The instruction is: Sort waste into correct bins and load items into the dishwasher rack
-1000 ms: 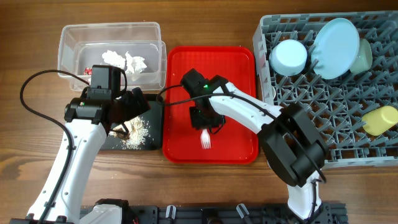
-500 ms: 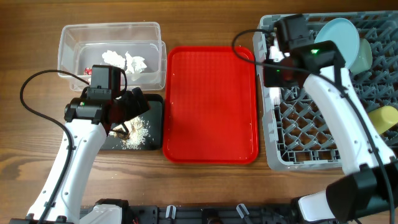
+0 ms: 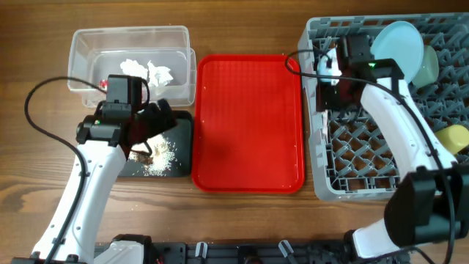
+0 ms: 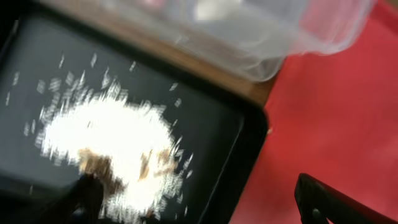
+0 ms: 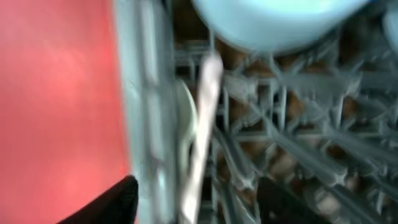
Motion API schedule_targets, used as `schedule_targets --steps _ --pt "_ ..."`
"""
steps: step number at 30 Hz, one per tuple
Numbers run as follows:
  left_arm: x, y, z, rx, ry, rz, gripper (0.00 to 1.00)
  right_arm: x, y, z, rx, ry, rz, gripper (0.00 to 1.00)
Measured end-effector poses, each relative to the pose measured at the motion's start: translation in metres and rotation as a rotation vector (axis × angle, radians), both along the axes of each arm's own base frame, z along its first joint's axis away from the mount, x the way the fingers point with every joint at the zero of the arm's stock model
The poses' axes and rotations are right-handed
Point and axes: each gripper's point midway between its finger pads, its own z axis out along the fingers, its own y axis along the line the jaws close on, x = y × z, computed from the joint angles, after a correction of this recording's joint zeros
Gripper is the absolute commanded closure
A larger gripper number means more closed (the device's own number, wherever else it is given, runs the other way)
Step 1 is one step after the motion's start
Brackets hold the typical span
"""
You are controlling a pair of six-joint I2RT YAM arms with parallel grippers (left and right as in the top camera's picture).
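The right gripper [image 5: 196,183] hangs over the left wall of the rack [image 3: 315,183] with its jaws spread wide, gripping nothing. A white fork [image 5: 204,99] stands between the fingers, leaning on that wall. It looks loosely lodged. If a finger brushes it as the arm lifts away, it may tip over the wall onto the red tray [image 3: 249,125], or slide down through the lattice. The blue bowl [image 5: 273,18] sits just beside the gripper, so a careless sideways move could knock it off its pegs.

The left gripper [image 4: 196,180] is also open and empty, high over the black tray [image 3: 183,139]. A sweep lower down would scatter the scraps [image 3: 161,154] onto the counter.

Count:
- One plate [image 3: 399,44], one mint bowl [image 3: 430,64] and one cup [image 3: 448,141], all in the rack.
- One blue bowl, hidden under the arm in the overhead view.
- White cutlery: the fork, and beside it a rounded shape that may be the spoon [image 5: 185,115], too blurred to be sure.
- One tub [image 3: 132,37], holding two or three tissue pieces [image 3: 157,73] and one wrapper [image 3: 102,83], partly hidden.
- One pile of scraps in the black tray.
- Nothing on the red tray.
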Motion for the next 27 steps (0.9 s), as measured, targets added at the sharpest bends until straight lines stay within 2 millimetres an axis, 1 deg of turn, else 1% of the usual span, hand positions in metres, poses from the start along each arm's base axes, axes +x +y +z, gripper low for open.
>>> schedule_targets --steps 1,2,3,4,5,6,7,8,9,11,12,13,14,15,16,17,18,19,21,24,27 --pt "0.005 -0.006 0.003 0.01 -0.028 -0.044 0.0 0.012 0.01 0.02 0.061 -0.076 0.022 0.27" --pt "0.008 -0.013 0.005 0.02 -0.048 -0.096 0.0 0.015 0.016 0.035 0.11 -0.119 0.043 0.27" --pt "0.008 -0.02 0.005 0.024 -0.051 -0.135 0.0 0.012 0.018 0.043 0.15 -0.125 0.054 0.31" --pt "0.004 -0.024 0.004 0.026 -0.037 -0.163 0.0 0.004 0.015 0.045 0.175 -0.098 0.051 0.35" --pt "-0.004 -0.027 0.0 0.027 -0.004 -0.187 0.0 -0.01 0.011 0.041 0.187 -0.041 0.042 0.39" --pt "-0.015 -0.027 -0.005 0.03 0.044 -0.197 0.0 -0.024 0.007 0.037 0.193 0.022 0.024 0.41" --pt "-0.026 -0.025 -0.01 0.031 0.095 -0.192 0.0 -0.029 0.006 0.035 0.197 0.046 0.019 0.41" --pt "-0.039 -0.023 -0.014 0.033 0.151 -0.186 0.0 -0.04 0.006 0.033 0.202 0.09 0.013 0.41" --pt "-0.051 -0.021 -0.018 0.032 0.202 -0.18 0.0 -0.044 0.007 0.032 0.209 0.11 0.009 0.41" --pt "-0.063 -0.021 -0.02 0.024 0.25 -0.18 0.0 -0.047 0.009 0.032 0.222 0.097 0.006 0.39" --pt "-0.066 -0.021 -0.018 0.02 0.245 -0.181 0.0 -0.058 0.01 0.031 0.232 0.044 -0.001 0.32" --pt "-0.07 -0.021 -0.014 0.014 0.222 -0.183 0.0 -0.068 0.01 0.032 0.238 0.032 -0.006 0.24" --pt "-0.074 -0.02 -0.009 0.01 0.175 -0.184 0.0 -0.072 0.011 0.036 0.249 -0.052 -0.002 0.08" --pt "-0.08 -0.019 -0.002 0.006 0.13 -0.185 0.0 -0.076 0.011 0.037 0.256 -0.104 0.003 0.0" --pt "-0.084 -0.019 0.01 0.0 0.039 -0.189 0.0 -0.089 0.012 0.038 0.262 -0.17 0.01 0.0" --pt "-0.087 -0.018 0.019 -0.005 -0.023 -0.189 0.0 -0.094 0.012 0.04 0.266 -0.221 0.018 0.0" --pt "-0.09 -0.018 0.034 -0.014 -0.151 -0.191 0.0 -0.105 0.012 0.045 0.273 -0.302 0.024 0.0" --pt "-0.099 -0.016 0.043 -0.022 -0.23 -0.188 0.0 -0.113 0.012 0.051 0.278 -0.37 0.027 0.0" --pt "-0.107 -0.014 0.051 -0.027 -0.309 -0.186 0.0 -0.127 0.011 0.062 0.293 -0.458 0.016 0.0" --pt "-0.113 -0.012 0.062 -0.027 -0.376 -0.181 0.0 -0.132 0.011 0.073 0.301 -0.512 0.015 0.0" --pt "-0.113 -0.012 0.063 -0.027 -0.378 -0.181 0.0 -0.131 0.011 0.071 0.303 -0.501 0.01 0.0"
